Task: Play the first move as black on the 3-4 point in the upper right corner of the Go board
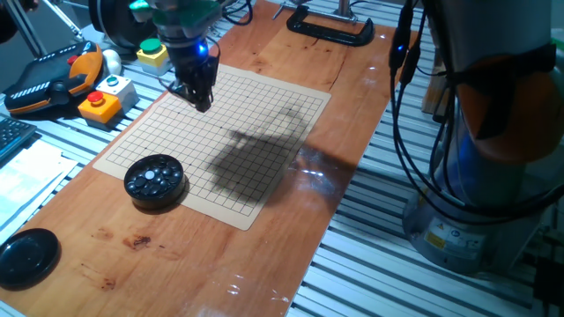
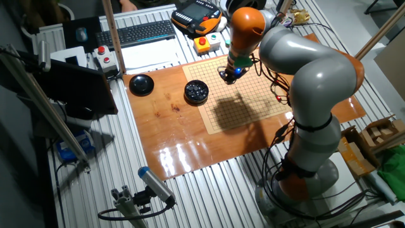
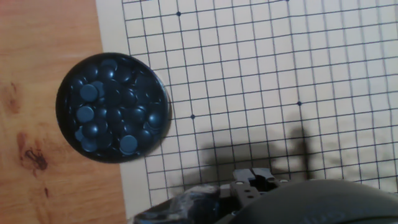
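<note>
- The gripper (image 1: 199, 95) is hovering well above the middle region of the Go board (image 1: 273, 119), fingers pointing down. Its fingertips are closed, with no stone between them.
- The flat black lid (image 1: 26, 255) is lying on the wooden tabletop at the near left, well apart from the board, leaving the bowl uncovered for picking.
- The round black bowl (image 1: 152, 202) is sitting at the board's near left edge, overlapping it slightly. It is holding a heap of glossy black stones (image 3: 113, 107), within easy reach of the arm.
- No stone is showing on any crossing that can be seen, so the first move is looking not yet played. The only black stones clearly in sight are those in the bowl.
- The 3-4 point is probably lying nearer a corner, not under the gripper. I cannot single out the exact crossing.
- The arm's shadow (image 1: 256, 163) is darkening the middle of the grid.
- A black clamp (image 1: 330, 31) is gripping the tabletop's far edge, apparently to keep it from shifting.
</note>
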Controlling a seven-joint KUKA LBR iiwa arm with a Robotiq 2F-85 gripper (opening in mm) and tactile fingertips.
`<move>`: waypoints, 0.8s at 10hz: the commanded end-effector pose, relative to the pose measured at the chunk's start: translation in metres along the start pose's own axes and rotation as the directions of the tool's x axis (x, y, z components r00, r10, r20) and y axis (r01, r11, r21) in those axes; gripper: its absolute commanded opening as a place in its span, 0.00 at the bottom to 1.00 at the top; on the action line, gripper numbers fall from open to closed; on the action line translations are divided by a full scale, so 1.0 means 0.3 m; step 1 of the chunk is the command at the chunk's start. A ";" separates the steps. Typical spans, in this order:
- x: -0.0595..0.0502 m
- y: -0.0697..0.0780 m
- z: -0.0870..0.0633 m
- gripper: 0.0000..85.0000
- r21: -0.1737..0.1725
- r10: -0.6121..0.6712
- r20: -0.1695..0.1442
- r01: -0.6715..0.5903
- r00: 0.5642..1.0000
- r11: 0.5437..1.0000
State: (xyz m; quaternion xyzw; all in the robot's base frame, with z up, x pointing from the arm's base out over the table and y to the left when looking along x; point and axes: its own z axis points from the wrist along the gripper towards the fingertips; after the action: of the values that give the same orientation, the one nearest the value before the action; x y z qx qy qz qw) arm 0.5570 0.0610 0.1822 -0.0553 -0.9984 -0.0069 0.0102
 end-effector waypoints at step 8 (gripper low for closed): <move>0.042 0.094 0.092 0.01 -0.035 -0.020 0.003 0.020 1.000 0.999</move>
State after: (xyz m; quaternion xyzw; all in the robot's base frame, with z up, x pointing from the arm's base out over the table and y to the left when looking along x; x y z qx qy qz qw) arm 0.5473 0.0908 0.1549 -0.0447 -0.9987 -0.0243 0.0072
